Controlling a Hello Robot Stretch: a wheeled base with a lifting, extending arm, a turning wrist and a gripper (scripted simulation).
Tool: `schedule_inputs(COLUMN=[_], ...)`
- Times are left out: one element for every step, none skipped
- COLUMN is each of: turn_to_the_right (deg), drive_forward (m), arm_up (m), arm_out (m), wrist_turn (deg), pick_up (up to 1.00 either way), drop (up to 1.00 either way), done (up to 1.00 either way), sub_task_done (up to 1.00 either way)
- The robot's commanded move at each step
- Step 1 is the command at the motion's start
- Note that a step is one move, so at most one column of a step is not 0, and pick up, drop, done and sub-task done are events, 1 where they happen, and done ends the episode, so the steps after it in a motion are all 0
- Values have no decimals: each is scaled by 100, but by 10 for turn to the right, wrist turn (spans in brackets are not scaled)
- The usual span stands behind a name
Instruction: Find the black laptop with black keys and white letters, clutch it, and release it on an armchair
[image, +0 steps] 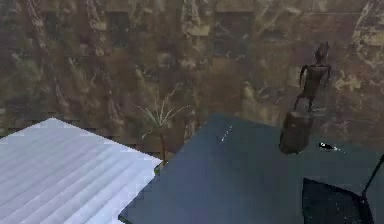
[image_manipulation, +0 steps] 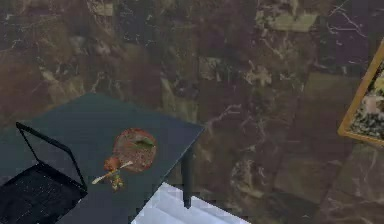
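Brown-veined marble walling is closing off the room behind a dark, matte, slate-coloured table, smooth and flat-topped on thin square legs. How the fingers are standing I cannot tell, nor whether they are carrying anything.

Nearest the reaching side, the black laptop is sitting on the table at the arm side view's lower left corner. Its thin lid frame is tilting back above a dark, finely gridded keyboard. It is showing again at the forward view's lower right. Its key lettering is too small to read.

Just beside it, a round reddish-brown dish-like thing, mottled with green, is lying flat. A small orange piece on a pale stick is resting at its near edge.

Farther along the tabletop, a slim dark statue is standing upright on a blocky base. Beyond the table's corner a spiky, thin-leaved plant is rising against the wall, and a white planked floor is spreading at the forward view's left. A gold-framed picture is hanging at the arm side view's right edge.

The finding step seems to be ending and the lining-up for the grasp beginning. The base is probably needing a short roll forward to bring the reach over the laptop. A thin, rigid, hinged slab is calling for a careful hold on an edge. Seeking the armchair is coming afterwards.
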Motion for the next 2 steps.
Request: schedule_inputs(turn_to_the_right=[-390, 0], drive_forward=[0, 0], arm_up=[0, 50], arm_out=[0, 0], wrist_turn=[0, 0], pick_up=[0, 0], drop=[0, 0], done=[0, 0], sub_task_done=[0, 0])
